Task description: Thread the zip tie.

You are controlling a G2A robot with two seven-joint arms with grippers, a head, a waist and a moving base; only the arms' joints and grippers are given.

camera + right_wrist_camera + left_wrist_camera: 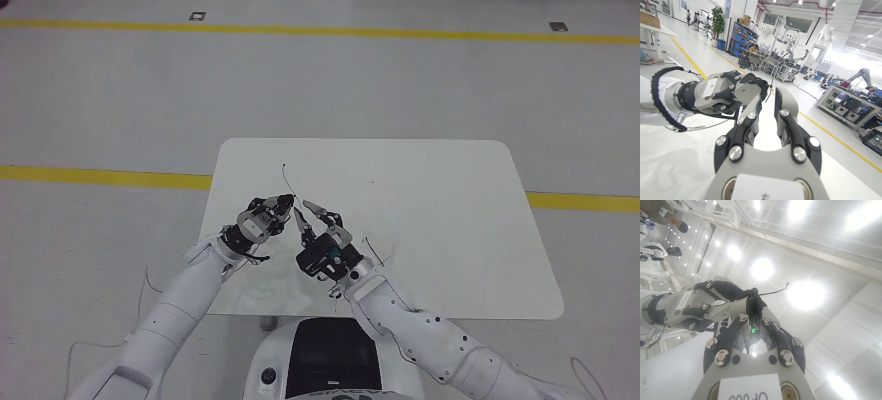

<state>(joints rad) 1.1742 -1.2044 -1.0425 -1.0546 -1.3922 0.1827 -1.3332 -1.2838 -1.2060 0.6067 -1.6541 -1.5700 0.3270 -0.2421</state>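
A thin black zip tie rises from my left gripper, which is shut on its lower part above the white table. In the left wrist view the tie juts out past the shut gripper, its small head at the free end. My right gripper stands open right beside the left one. In the right wrist view the strap hangs just beyond the open gripper, in line with its gap, while the left gripper pinches it.
A second black zip tie lies on the table to the right of the right arm. The table's far and right parts are bare. Its near edge runs under both forearms.
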